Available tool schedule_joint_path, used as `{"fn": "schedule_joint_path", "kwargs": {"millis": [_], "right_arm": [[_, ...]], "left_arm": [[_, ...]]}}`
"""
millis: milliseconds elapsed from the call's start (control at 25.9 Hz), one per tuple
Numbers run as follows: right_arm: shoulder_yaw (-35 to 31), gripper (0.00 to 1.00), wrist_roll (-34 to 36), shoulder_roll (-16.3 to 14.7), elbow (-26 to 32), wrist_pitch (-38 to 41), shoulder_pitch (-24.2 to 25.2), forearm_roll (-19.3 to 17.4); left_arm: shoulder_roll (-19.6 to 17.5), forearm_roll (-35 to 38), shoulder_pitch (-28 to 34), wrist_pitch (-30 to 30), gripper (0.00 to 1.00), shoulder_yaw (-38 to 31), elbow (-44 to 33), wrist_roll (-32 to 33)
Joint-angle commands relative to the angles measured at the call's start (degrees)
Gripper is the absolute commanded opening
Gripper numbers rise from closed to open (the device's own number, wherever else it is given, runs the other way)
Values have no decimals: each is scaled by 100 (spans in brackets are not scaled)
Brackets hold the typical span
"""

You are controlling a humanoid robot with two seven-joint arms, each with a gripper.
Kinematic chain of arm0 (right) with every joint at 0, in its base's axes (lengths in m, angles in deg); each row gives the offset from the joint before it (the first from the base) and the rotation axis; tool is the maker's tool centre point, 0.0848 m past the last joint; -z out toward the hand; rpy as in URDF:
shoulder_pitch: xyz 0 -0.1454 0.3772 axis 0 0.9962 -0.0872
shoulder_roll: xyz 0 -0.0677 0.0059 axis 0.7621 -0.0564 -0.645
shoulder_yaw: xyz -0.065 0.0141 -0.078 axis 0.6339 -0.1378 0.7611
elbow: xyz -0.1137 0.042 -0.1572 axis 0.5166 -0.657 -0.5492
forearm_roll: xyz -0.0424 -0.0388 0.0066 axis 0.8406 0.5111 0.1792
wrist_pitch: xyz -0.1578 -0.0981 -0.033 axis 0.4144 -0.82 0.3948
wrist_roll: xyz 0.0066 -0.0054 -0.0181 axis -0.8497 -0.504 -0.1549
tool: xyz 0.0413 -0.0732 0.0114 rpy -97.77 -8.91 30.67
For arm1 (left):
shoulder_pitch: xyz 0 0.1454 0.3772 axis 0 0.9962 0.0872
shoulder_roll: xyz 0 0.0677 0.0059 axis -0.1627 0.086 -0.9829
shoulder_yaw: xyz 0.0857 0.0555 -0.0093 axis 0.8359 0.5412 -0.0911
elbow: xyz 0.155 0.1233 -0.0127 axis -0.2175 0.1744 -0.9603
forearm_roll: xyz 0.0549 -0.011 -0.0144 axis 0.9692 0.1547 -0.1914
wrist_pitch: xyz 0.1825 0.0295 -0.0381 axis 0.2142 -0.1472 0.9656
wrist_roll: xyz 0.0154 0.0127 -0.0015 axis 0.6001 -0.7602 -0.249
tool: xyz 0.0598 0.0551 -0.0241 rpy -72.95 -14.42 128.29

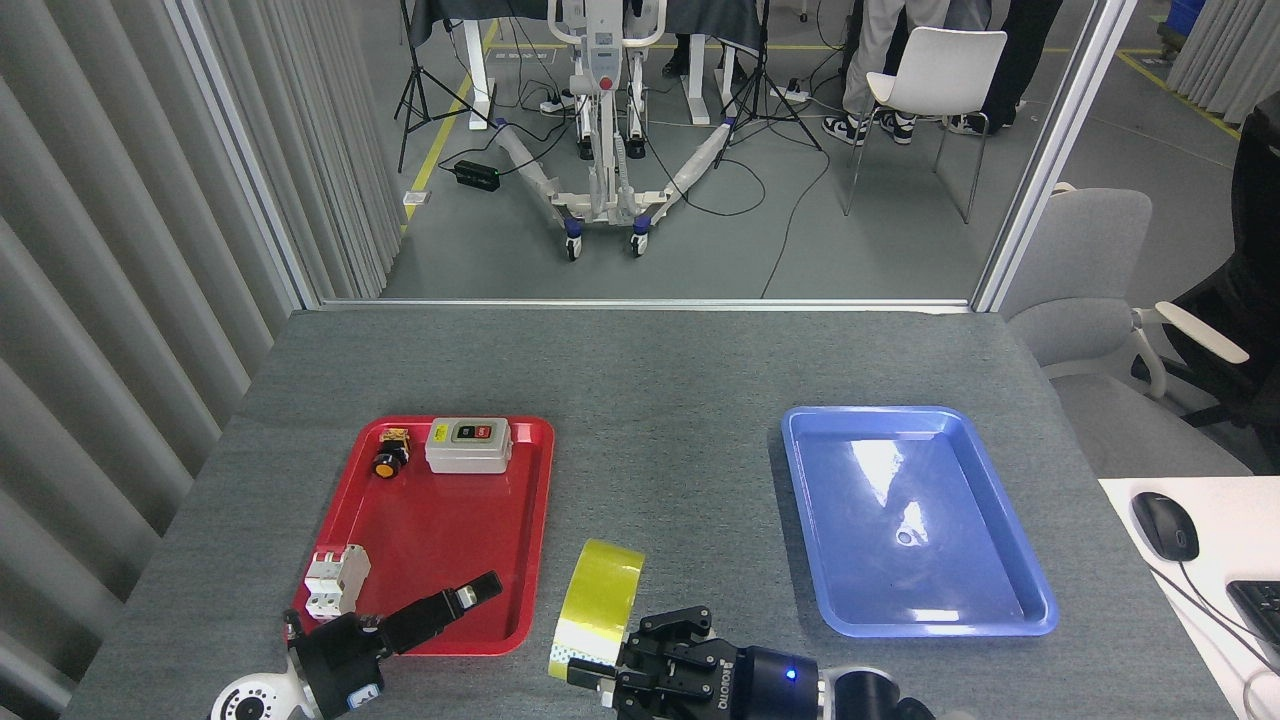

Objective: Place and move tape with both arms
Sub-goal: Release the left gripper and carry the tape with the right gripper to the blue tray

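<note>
A grey table [650,370] carries a blue tray [1000,600] on the right and a red tray [440,540] on the left. Between them, near the front edge, the yellow tape [598,608] hangs in the air, clamped by the fingers of the right gripper [640,670]. The left gripper [470,597] hangs over the red tray's near corner, apart from the tape; whether its jaws are open cannot be told.

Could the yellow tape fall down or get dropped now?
Maybe. The tape hangs in the air between the two trays, with only the right gripper on its lower part, so it might tip or slip. The left gripper is apart from it and gives no support. If the roll falls left, it could bump the red tray. The blue tray sits farther off to the right.
</note>
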Motion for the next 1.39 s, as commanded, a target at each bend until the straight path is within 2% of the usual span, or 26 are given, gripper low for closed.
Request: {"fn": "schedule_joint_path", "kwargs": {"millis": [0,116,232,348,425,464,541,619,696,812,928,1006,1083,1122,1199,1276,1354], "right_arm": [[-398,13,-23,-262,15,-243,-29,69],[-425,13,-6,-719,-116,-771,-302,96],[-249,12,346,-1211,-468,-1632,-688,78],[665,10,961,-1862,-1110,-2177,-1550,25],[1465,10,1427,-2204,-1663,-2274,-2174,8],[1842,11,1620,-2336,-1962,-2248,-2455,8],[2589,11,1936,-2512,-2463,-2098,-3026,8],[3135,12,2104,-2609,-2832,-1808,-3413,8],[3460,12,2112,-2626,-3245,-1298,-3712,25],[3644,13,2095,-2582,-4001,-226,-4072,87],[3653,12,2051,-2442,-4783,-6,-4397,78],[3653,12,1919,-2231,-5381,-6,-4555,52],[3600,12,1559,-1958,-6058,-6,-4643,-10],[3557,12,1436,-1800,-6374,-6,-4687,-27],[3425,12,1330,-1554,-6831,-6,-4775,-89],[3196,12,1119,-1413,-7095,-6,-4775,-291],[2941,12,566,-1299,-7297,-6,-4775,-520]], "left_arm": [[14,552,-199,3,99,-442,355,-423],[-56,1326,-208,170,99,-679,311,-1425],[-56,2398,-137,698,99,-829,153,-2585],[-12,3514,100,759,100,-899,-524,-3271],[128,4059,381,557,100,-960,-1165,-3341],[321,4305,504,329,100,-978,-1481,-3350],[770,4955,662,-277,100,-987,-2018,-3367],[1042,5580,812,-761,100,-978,-2493,-3385],[1403,6265,935,-1271,100,-969,-2844,-3490],[1807,7179,873,-2018,99,-802,-2897,-3605],[1816,7794,935,-3222,99,-38,-2879,-3649],[1798,7856,961,-4312,99,534,-2862,-3763],[1772,7882,1084,-4945,99,991,-2870,-4027],[1772,7882,1137,-5085,99,1087,-2879,-4229],[1745,7830,1225,-4945,99,1140,-2879,-4563],[1675,7777,1251,-4382,99,1114,-2862,-4554],[1570,7627,1286,-3872,100,1087,-2818,-4571]]}}
